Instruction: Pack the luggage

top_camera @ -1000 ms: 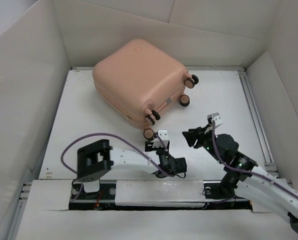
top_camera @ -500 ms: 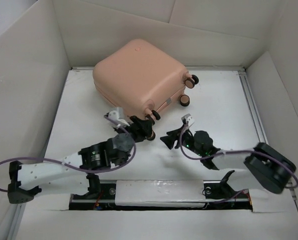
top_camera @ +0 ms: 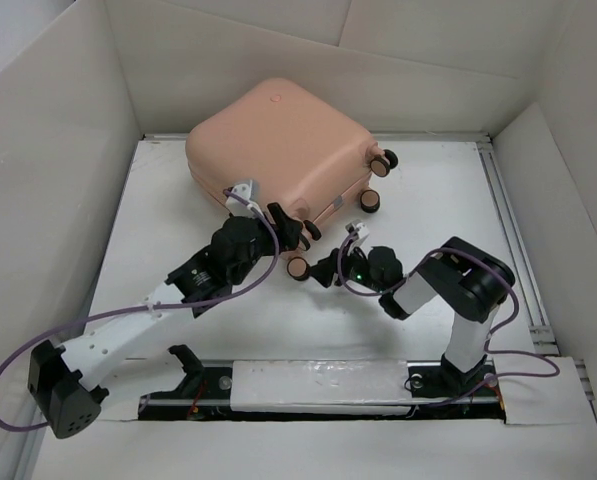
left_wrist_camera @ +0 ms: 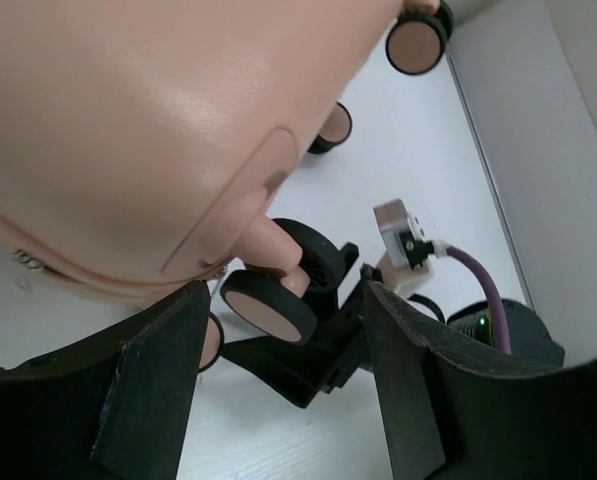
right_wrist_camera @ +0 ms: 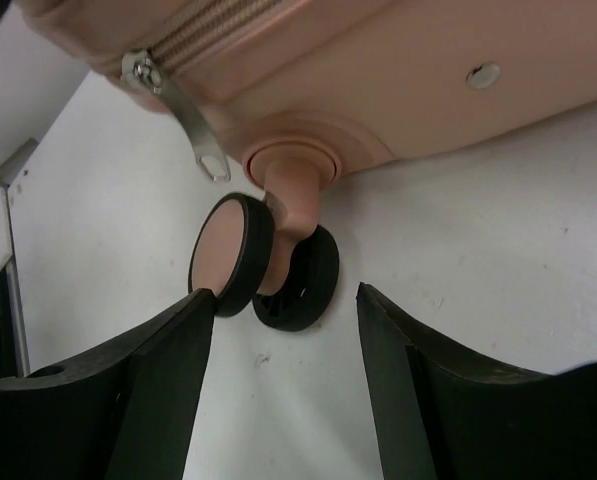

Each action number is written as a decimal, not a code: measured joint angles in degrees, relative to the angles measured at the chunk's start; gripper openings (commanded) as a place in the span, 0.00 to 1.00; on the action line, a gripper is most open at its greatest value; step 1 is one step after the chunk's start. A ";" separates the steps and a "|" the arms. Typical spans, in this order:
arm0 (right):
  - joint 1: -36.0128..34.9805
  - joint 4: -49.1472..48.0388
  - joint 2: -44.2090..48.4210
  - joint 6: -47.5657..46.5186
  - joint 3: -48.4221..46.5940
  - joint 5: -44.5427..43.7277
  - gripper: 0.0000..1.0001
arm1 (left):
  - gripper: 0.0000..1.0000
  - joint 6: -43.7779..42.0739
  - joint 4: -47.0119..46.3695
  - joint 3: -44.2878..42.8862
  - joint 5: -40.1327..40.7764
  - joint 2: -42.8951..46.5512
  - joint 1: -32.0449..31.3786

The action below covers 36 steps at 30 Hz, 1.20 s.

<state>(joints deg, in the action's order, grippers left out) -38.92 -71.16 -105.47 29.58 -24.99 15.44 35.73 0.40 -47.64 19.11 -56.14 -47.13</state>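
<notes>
The luggage is a pale peach-pink hard-shell suitcase, lying closed at the back middle of the table, wheels toward the right. My left gripper is open at the suitcase's near corner, its jaws on either side of a caster wheel without touching it. My right gripper is open and empty, just right of the nearest caster wheel. In the right wrist view the gripper faces that double wheel below the zipper and its metal pull. The suitcase shell fills the upper left of the left wrist view.
Two more caster wheels stick out at the suitcase's right side. White cardboard walls enclose the table on the left, back and right. Bare white tabletop lies to the right of the suitcase.
Both arms have reached forward to the suitcase's near corner. The left gripper moved up and forward onto the caster wheel; the right gripper moved left toward the nearest wheel.
</notes>
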 measured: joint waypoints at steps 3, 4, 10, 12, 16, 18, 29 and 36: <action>0.85 -0.13 -0.59 0.74 -1.64 1.22 0.66 | 0.53 -1.22 -1.01 -0.11 -2.86 -2.47 -0.04; 1.11 -0.37 -0.81 0.94 -2.38 1.53 0.66 | 0.53 -1.51 -1.03 -0.11 -3.41 -3.23 -0.04; 1.81 -1.38 -0.98 1.53 -3.50 2.75 0.66 | 0.46 -2.29 -1.55 -0.07 -4.74 -4.79 -0.04; 1.84 -1.33 -1.01 1.64 -4.04 3.54 0.66 | 0.44 -2.27 -2.34 -0.07 -4.83 -4.79 -0.04; 2.05 -1.51 -1.42 1.86 -6.60 5.20 0.65 | 0.41 -2.27 -3.48 -0.07 -5.03 -4.96 -0.04; 2.29 -1.75 -2.03 2.23 -8.02 6.21 0.65 | 0.41 -2.27 -3.89 -0.07 -5.03 -5.27 -0.04; 2.97 -1.70 -6.01 4.79 -12.09 8.41 0.33 | 0.33 -2.27 -4.11 -0.07 -4.26 -7.89 -0.02; 0.85 -1.27 -5.81 4.87 -11.93 9.64 0.00 | 0.27 -2.23 -4.44 -0.07 -3.28 -9.88 0.00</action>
<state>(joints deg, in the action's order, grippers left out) -38.06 -72.42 -111.28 34.46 -36.93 25.08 33.50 -4.03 -47.70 15.84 -66.02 -47.13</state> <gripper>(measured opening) 0.062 0.278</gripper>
